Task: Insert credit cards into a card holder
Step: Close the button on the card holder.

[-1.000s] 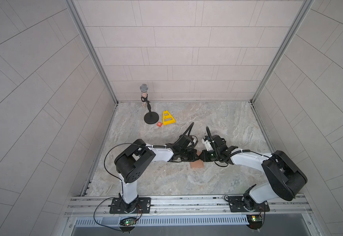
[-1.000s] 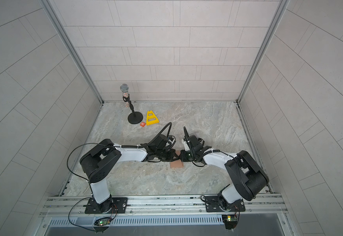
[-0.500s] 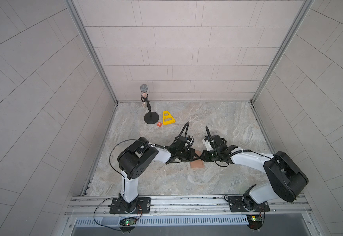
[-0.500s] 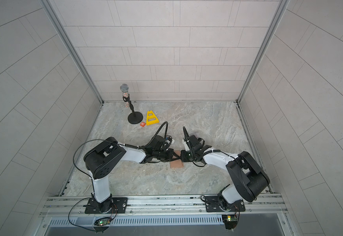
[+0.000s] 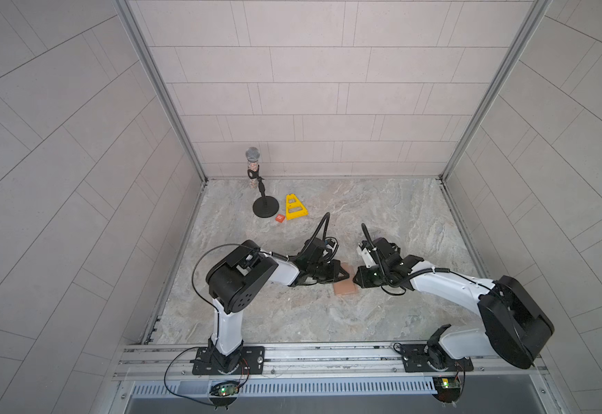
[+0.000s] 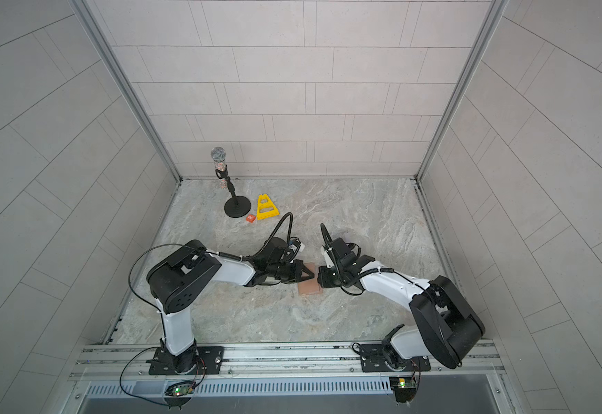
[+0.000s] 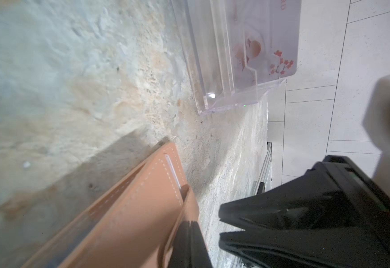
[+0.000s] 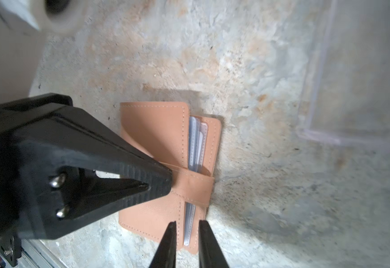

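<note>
**A:** Where is the card holder (image 8: 152, 134) sitting right now?

**B:** It's lying flat on the tabletop (image 8: 270, 208), between the two arms. It's closed, with its strap (image 8: 194, 185) wrapping over the open edge, and clear sleeves (image 8: 195, 139) are peeking out from under the cover.

**A:** And what are the arms doing?

**B:** The left end effector (image 8: 166, 179) is pressing its tips together right at the strap's end. I can't tell whether it's nipping the strap or only touching it. The right end effector (image 8: 186, 226) is holding its tips slightly spread at the holder's corner, over the sleeve edges.

**A:** Any cards moving?

**B:** None. The only one I'm seeing is a pale picture card (image 7: 280, 46), standing in the clear stand (image 7: 212, 69) nearby.

**A:** So what's worrying you?

**B:** The holder looks light. If the left arm tugs the strap while nothing is pinning the cover, I'm guessing the whole thing slides or lifts instead of unsnapping. If the right tips close where they are, they may crumple the sleeves rather than grip the leather. The two arms are also working very close together, so a small misjudgement could knock them into each other.
</note>
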You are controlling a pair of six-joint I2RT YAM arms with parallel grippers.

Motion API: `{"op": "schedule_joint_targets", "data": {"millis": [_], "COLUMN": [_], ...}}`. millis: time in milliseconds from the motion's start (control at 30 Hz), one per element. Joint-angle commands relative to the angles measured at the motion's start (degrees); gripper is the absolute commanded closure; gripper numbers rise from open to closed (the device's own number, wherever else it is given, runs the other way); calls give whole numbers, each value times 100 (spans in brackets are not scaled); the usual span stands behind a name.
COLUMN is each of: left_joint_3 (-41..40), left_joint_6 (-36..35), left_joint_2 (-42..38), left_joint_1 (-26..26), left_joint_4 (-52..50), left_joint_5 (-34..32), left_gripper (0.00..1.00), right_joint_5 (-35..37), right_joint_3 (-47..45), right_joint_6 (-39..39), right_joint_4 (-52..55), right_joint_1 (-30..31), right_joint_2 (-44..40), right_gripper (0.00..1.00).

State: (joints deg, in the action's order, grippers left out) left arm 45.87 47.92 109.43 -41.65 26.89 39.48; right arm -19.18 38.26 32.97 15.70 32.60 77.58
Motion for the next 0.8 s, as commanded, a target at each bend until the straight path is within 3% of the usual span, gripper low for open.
{"op": "schedule_joint_targets", "data": {"millis": [0, 100, 267, 367, 467, 600, 767], "left_joint_3": [-85, 201, 568, 737, 860, 835, 497], "left_joint_6": [-224, -437, -959, -1389, -1870, -2227, -2855], "left_joint_2": [19, -445, -1239, -1732, -2254, -2932, -3673], "left_joint_1": [204, 125, 70, 70, 92, 157, 267], "left_joint_4": [-1563, -2043, -2709, -3335, -4188, -5033, -5171], "left_joint_5": [-722, -685, -720, -1130, -2139, -4237, -6633], "left_gripper": [99, 93, 73, 64, 59, 54, 52], "right_joint_5": [393, 689, 1206, 1693, 2391, 3678, 4878], "right_joint_3": [120, 120, 85, 85, 72, -45, -169], "right_joint_6": [-85, -132, -232, -369, -615, -835, -1053], "right_joint_4": [316, 420, 477, 567, 678, 721, 730], "right_joint_1": [18, 14, -17, -34, -52, -69, -312], "right_joint_2": [-344, -543, -766, -914, -1147, -1601, -2061], "right_gripper": [77, 75, 75, 75, 75, 75, 74]}}
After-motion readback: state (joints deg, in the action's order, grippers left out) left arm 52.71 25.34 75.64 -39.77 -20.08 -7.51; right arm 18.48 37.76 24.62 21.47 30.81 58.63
